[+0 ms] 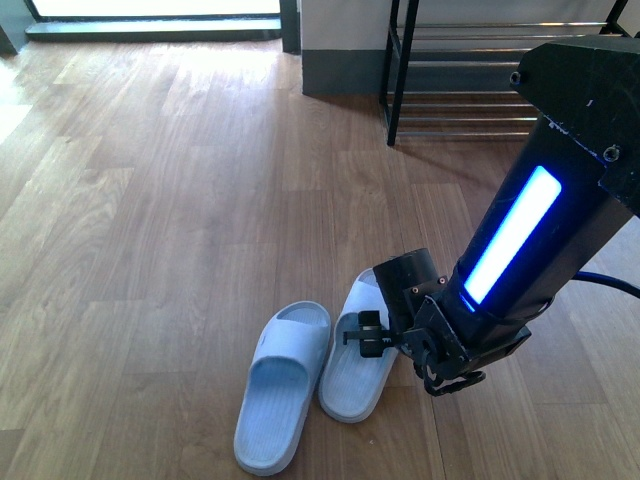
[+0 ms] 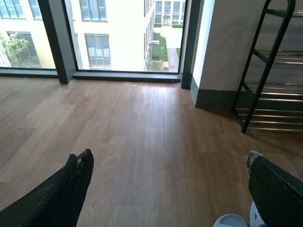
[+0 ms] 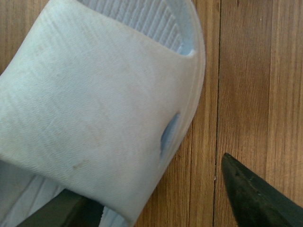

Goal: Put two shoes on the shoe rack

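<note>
As viewed from the front, shows right gripper, fingers apart, at the strap of the right-hand slide by the floor's near edge, long axis toward the shoe rack at the far-right corner; left gripper, also spread, out of view.

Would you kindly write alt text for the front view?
The right gripper hangs low over one pale blue slide sandal; its twin lies alongside on the wood floor. A black-framed shoe rack with chrome rods stands beyond.
</note>
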Tool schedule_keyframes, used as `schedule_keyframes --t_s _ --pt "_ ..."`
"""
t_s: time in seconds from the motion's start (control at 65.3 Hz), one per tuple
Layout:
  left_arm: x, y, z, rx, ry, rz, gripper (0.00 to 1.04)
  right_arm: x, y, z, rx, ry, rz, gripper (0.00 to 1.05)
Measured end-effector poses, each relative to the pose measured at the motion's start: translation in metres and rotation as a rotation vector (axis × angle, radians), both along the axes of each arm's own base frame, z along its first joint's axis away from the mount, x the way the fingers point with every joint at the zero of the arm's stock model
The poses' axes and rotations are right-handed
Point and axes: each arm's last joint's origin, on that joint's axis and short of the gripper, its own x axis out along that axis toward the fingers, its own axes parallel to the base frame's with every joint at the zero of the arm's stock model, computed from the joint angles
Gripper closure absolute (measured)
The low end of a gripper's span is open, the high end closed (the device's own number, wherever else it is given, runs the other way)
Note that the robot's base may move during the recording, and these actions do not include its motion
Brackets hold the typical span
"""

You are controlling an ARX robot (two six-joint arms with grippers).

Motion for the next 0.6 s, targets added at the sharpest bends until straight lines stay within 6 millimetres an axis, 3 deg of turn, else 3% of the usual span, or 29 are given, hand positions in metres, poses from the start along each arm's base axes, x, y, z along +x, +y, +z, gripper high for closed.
schedule_keyframes --t_s 0.184,0.26,0.352,0.383,0.49,0.598 --pt "0.000 0.000 0.000 0.000 0.000 0.000 0.09 0.000 0.001 0.000 0.009 0.000 0.003 0.75" --pt "0.000 0.000 0.000 0.000 0.000 0.000 0.09 -0.002 -0.001 0.001 0.009 -0.001 -0.005 0.92" --pt "0.000 0.000 0.000 0.000 0.000 0.000 0.09 -0.004 -0.005 0.008 0.017 -0.009 -0.017 1.04" --pt "0.000 0.000 0.000 0.000 0.000 0.000 0.09 -0.005 -0.007 0.012 0.025 -0.014 -0.022 1.03" --pt "0.000 0.000 0.000 0.000 0.000 0.000 0.09 -0.009 -0.016 0.043 0.059 -0.065 -0.030 1.03" --pt "0.000 0.000 0.000 0.000 0.000 0.000 0.09 -0.009 -0.029 0.096 0.134 -0.153 -0.038 1.03"
